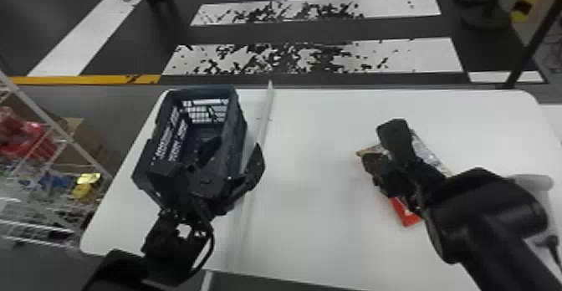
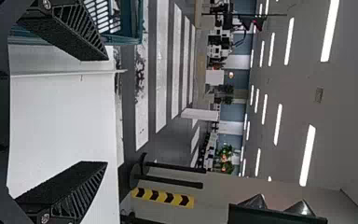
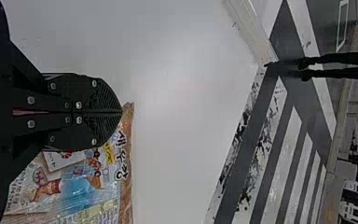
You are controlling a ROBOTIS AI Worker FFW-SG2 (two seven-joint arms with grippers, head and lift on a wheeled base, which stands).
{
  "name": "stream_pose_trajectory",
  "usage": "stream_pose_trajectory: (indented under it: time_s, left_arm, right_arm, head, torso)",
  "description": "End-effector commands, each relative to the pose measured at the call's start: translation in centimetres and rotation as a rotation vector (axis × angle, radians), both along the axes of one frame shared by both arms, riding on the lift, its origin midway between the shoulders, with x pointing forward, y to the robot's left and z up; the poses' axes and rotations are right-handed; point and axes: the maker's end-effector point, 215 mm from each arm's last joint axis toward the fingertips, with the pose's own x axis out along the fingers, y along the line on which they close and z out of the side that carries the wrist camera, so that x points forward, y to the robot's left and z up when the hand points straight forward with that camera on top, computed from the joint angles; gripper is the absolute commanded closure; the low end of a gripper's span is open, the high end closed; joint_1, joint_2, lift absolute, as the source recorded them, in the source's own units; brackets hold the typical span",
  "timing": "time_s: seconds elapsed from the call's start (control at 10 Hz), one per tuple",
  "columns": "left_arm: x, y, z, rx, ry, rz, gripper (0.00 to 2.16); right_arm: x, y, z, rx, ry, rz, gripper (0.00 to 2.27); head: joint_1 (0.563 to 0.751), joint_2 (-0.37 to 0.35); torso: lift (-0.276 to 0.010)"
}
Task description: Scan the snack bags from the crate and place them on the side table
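Observation:
The left gripper [image 1: 232, 156] is over the near part of the dark crate [image 1: 200, 131], one finger above its interior and the other by its right wall. In the left wrist view the left gripper [image 2: 95, 112] is open, its fingers wide apart, with the crate [image 2: 137, 28] beside one finger. On the right, the right gripper [image 1: 395, 129] is shut on a snack bag [image 1: 428, 154], over the table. The right wrist view shows the right gripper [image 3: 121, 112] with its fingers pressed together and the patterned, orange-edged snack bag [image 3: 79, 186] partly behind them.
The white table [image 1: 309, 164] carries the crate on its left, with a thin pale divider [image 1: 261, 131] standing beside it. A wire rack [image 1: 50, 194] with goods is left of the table. Something pale and rounded [image 1: 533, 181] sits behind the right forearm.

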Motion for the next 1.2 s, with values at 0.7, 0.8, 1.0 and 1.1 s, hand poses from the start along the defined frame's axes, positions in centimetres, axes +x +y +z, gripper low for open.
stream_pose_trajectory:
  time_s: [0.7,0.8,1.0,1.1]
  left_arm:
    - [0.0,0.0,0.0,0.000,0.000,0.000,0.08]
    - [0.0,0.0,0.0,-0.002,0.000,0.000,0.08]
    - [0.0,0.0,0.0,0.000,0.000,0.000,0.08]
    - [0.0,0.0,0.0,0.000,0.000,0.000,0.08]
  right_arm:
    - [1.9,-3.3,-0.3,-0.061,-0.006,-0.033,2.25]
    - [1.8,-3.9,-0.6,-0.066,-0.001,-0.041,2.25]
    - [2.1,-5.0,-0.6,-0.077,0.000,-0.056,2.25]
    - [2.3,-5.5,-0.4,-0.082,-0.003,-0.062,2.25]
  head:
    - [0.695,0.148]
    - [0.695,0.142]
    - [0.695,0.132]
    - [0.695,0.124]
  torso:
    - [-0.050]
    - [-0.050]
    - [-0.050]
    - [-0.050]
